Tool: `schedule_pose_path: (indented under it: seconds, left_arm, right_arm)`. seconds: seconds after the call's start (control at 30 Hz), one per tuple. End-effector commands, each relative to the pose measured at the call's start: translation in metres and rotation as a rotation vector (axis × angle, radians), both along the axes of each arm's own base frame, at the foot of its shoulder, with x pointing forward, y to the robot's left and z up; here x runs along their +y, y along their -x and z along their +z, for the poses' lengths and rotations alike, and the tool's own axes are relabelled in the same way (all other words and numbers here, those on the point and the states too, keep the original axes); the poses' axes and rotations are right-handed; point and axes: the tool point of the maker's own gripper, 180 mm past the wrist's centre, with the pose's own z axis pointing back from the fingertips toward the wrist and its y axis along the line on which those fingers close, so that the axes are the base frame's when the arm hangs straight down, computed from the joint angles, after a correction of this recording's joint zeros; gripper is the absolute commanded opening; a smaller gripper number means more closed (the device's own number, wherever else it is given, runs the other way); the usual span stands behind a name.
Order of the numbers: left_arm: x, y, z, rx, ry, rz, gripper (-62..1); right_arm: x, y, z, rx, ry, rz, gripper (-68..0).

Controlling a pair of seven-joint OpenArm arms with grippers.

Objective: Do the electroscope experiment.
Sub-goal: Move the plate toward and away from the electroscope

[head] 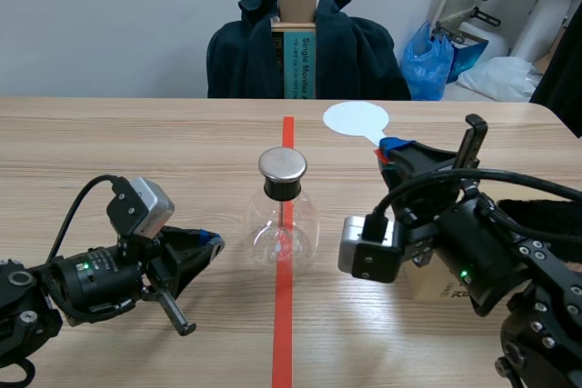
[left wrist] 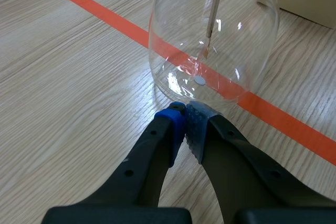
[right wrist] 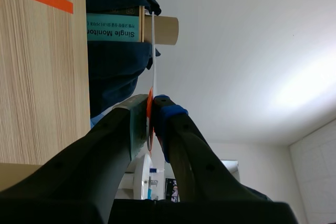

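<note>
Electroscope stands at frame centre. Our right gripper, centre-right, pinches the white disc by its stem, apart from the metal cap. Left gripper, lower left, has its jaws pressed together on nothing, beside the glass. We judge disc-to-cap contact not yet done.

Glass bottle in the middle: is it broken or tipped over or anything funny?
No, nothing stands out. The glass bottle stands upright and whole on the orange line, metal cap on top. The shut left tool sits by its base; the right tool grips a white paddle.
</note>
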Motion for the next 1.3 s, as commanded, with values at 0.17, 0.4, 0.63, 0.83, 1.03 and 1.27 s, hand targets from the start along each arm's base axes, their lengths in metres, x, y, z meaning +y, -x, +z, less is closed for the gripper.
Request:
schedule_pose_path:
  seconds: [0.17, 0.4, 0.63, 0.83, 1.03, 1.27]
  left_arm:
    - [-0.006, -0.007, 0.011, -0.030, 0.029, -0.002, -57.7]
    - [-0.006, -0.007, 0.011, -0.030, 0.029, -0.002, -57.8]
    - [-0.006, -0.007, 0.011, -0.030, 0.029, -0.002, -57.7]
    - [-0.006, -0.007, 0.011, -0.030, 0.029, -0.002, -57.8]
    - [-0.006, -0.007, 0.011, -0.030, 0.029, -0.002, -57.8]
    - [-0.006, -0.007, 0.011, -0.030, 0.029, -0.002, -57.7]
  right_arm:
    - [0.012, 0.002, 0.013, -0.045, 0.000, 0.084, -66.9]
    - [0.033, 0.019, 0.011, -0.040, 0.009, 0.235, -66.9]
    - [0.047, 0.033, 0.010, -0.036, 0.014, 0.343, -66.9]
    - [0.050, 0.037, 0.009, -0.035, 0.016, 0.371, -66.9]
    - [0.050, 0.037, 0.009, -0.035, 0.016, 0.371, -66.9]
    - [0.050, 0.036, 0.009, -0.035, 0.016, 0.371, -66.9]
